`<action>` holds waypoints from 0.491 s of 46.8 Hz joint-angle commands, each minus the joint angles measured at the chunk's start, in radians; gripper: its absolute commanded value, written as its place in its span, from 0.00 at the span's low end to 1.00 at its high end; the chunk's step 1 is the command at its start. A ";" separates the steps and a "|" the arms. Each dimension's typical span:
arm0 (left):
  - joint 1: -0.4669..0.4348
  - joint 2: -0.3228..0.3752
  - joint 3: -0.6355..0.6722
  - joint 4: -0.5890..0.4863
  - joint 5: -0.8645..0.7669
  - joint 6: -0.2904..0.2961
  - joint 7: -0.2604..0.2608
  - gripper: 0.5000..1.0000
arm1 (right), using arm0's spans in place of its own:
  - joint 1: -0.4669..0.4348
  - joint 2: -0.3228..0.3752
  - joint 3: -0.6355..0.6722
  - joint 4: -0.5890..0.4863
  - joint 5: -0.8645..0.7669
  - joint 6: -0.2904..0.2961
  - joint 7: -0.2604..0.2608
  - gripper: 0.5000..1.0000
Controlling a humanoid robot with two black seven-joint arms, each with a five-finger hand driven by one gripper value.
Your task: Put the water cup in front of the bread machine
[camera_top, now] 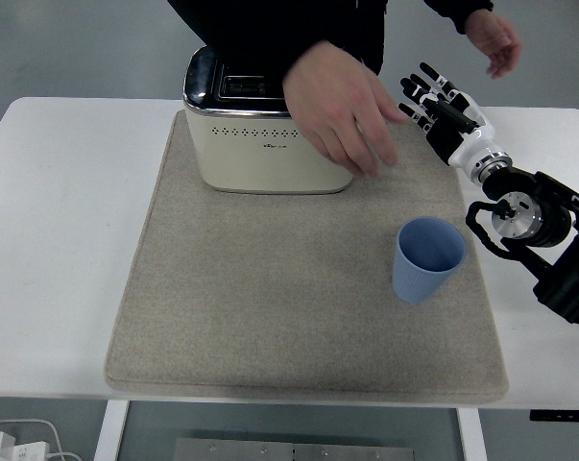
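Observation:
A light blue water cup stands upright on the beige mat, toward its right side. The cream bread machine with a chrome top sits at the back of the mat, left of centre. My right hand comes in from the right edge and hovers above the mat's far right corner, fingers spread and holding nothing, well behind the cup. My left arm is out of sight.
A person in dark clothes stands behind the table. One of their hands reaches down over the bread machine's right end, the other hand hangs at the top right. White table surrounds the mat.

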State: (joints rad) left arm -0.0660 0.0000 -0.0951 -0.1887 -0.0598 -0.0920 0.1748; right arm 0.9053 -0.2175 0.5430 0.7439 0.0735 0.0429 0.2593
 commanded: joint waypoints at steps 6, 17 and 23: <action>0.000 0.000 0.000 -0.003 0.003 0.000 0.000 1.00 | 0.001 0.000 0.000 0.000 0.000 0.000 0.000 0.86; 0.000 0.000 0.000 -0.003 0.003 0.000 0.000 1.00 | 0.001 0.000 0.000 0.000 -0.001 0.000 0.000 0.86; 0.000 0.000 0.000 -0.001 0.003 0.000 0.000 1.00 | 0.001 0.000 0.000 0.000 0.000 0.000 0.000 0.86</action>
State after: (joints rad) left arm -0.0660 0.0000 -0.0949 -0.1917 -0.0569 -0.0920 0.1749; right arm 0.9066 -0.2179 0.5430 0.7440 0.0728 0.0429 0.2592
